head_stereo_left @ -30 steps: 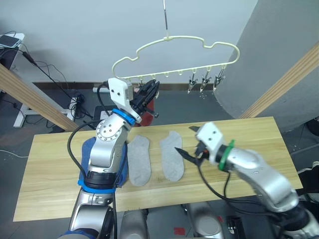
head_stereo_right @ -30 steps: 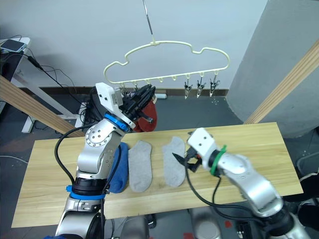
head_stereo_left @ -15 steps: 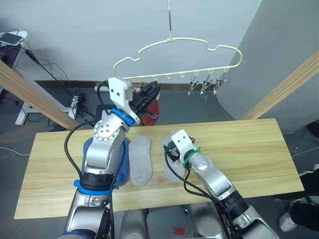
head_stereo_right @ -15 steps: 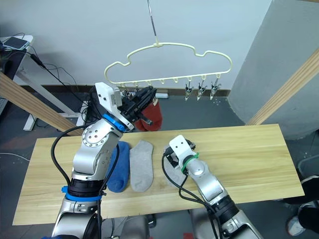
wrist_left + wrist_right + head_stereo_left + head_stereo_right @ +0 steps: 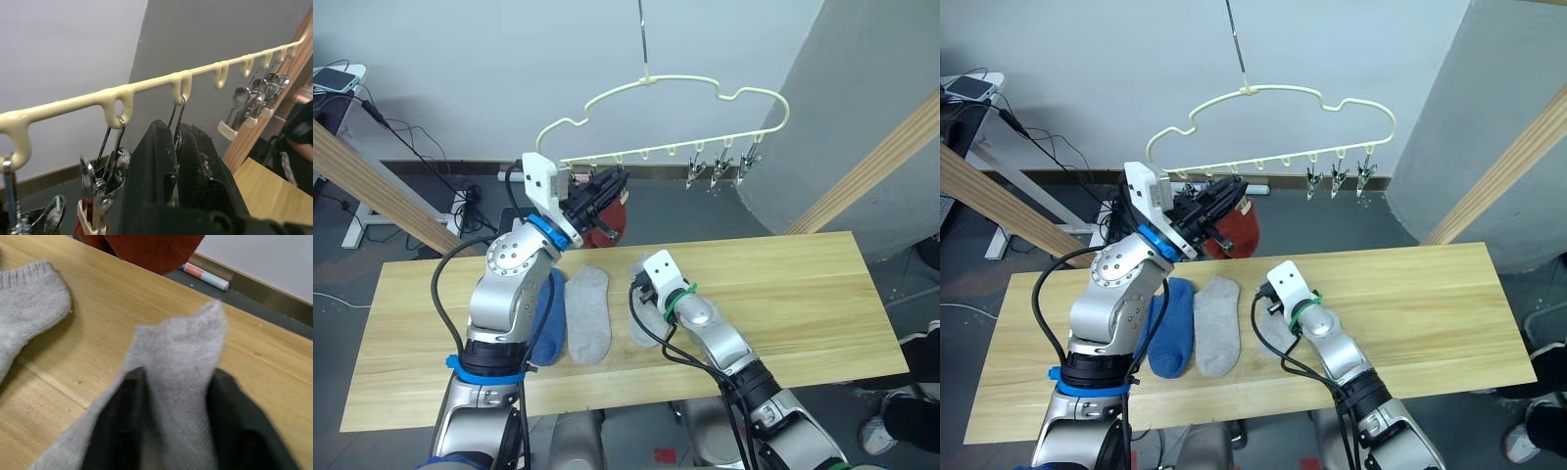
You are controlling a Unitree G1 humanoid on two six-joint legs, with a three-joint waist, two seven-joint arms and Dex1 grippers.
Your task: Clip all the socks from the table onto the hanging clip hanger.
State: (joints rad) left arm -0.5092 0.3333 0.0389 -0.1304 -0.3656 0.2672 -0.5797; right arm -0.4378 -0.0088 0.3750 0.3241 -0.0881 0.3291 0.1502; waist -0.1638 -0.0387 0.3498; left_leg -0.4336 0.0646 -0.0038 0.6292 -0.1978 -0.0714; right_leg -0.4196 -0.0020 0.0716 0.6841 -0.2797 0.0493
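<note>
The pale yellow clip hanger [image 5: 647, 75] hangs over the far edge of the table [image 5: 803, 284]. At its left end, my left gripper [image 5: 615, 181] is shut on a metal clip [image 5: 174, 115]. A brick red sock [image 5: 612, 220] hangs just behind and below it. Side by side on the table lie a blue sock [image 5: 1170, 323] and a light grey sock [image 5: 588, 313]. To their right, my right gripper [image 5: 176, 377] is closing on a second grey sock [image 5: 181, 347], whose fabric bunches up between the black fingers [image 5: 117, 431].
Three bare clips [image 5: 717, 168] hang at the hanger's right end. Thick wooden beams [image 5: 372, 186] [image 5: 871, 162] slant past both table ends. Cables [image 5: 431, 157] lie on the floor behind. A person in dark clothes [image 5: 298, 132] stands off the table's right end.
My right arm has swung left and come down on the second grey sock, and its jaws are closing on the fabric. The left gripper has stayed at the clip.
</note>
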